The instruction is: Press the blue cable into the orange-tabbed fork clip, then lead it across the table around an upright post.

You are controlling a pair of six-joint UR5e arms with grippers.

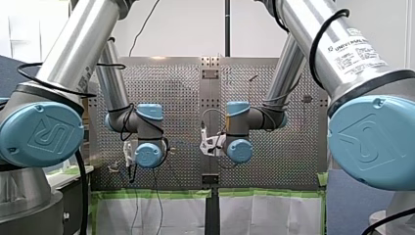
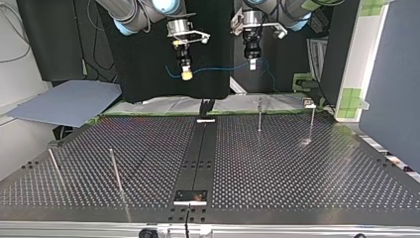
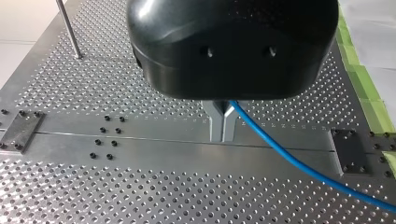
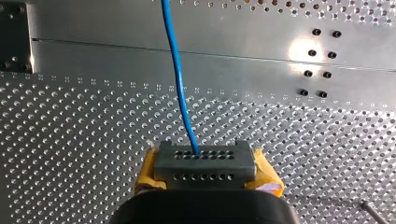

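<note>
Your left gripper [image 3: 223,133], with metal fingers, and your right gripper [image 4: 204,161], with yellow pads, both pinch the blue cable [image 4: 176,70]. It is strung between them, well above the perforated table [image 2: 297,168], likely so it is taut for pressing in.

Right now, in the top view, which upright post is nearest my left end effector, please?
The far post nearest the centre strip, almost beneath that end effector; others stand wider.

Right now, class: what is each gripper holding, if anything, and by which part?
Both hold the blue cable. My left gripper pinches it at its metal fingertips; my right gripper clamps it between yellow pads. A short span hangs between them.
</note>
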